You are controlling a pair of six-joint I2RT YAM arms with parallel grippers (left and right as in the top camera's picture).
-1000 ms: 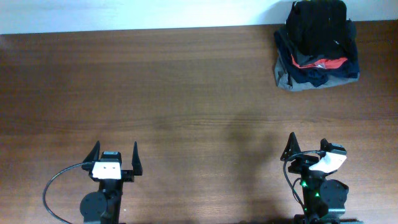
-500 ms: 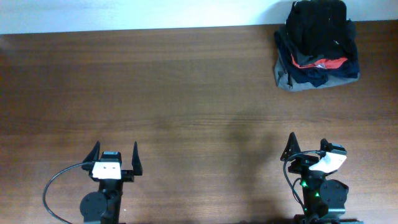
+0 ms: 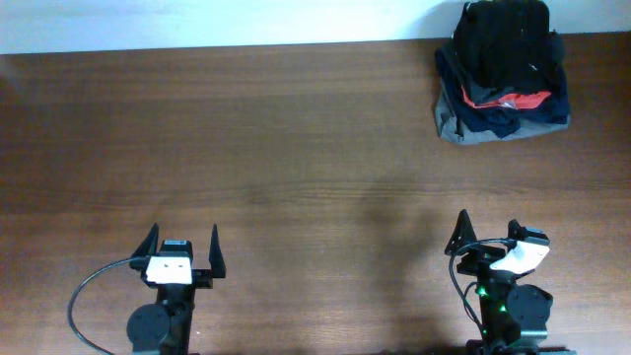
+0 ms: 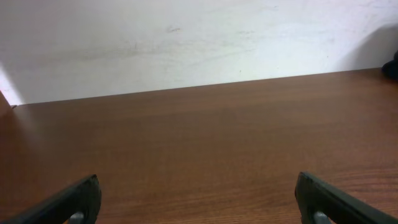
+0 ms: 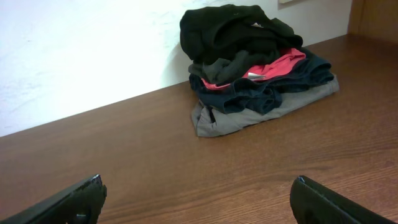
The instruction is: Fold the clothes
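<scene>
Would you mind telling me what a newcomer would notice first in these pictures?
The pile of clothes at the far right corner of the table: black on top, then red, navy and grey. Next, the left end effector and right end effector, both open and empty at the near edge, far from it.

The overhead view's top edge cuts off the far side of the clothes pile (image 3: 503,74), and its bottom edge crops my arm bases (image 3: 158,330). A black garment (image 5: 230,31) covers the layers beneath, so I cannot count them. In the wrist views my left gripper (image 4: 196,176) and right gripper (image 5: 196,178) show only fingertips (image 4: 74,199), cropped at the bottom corners.
</scene>
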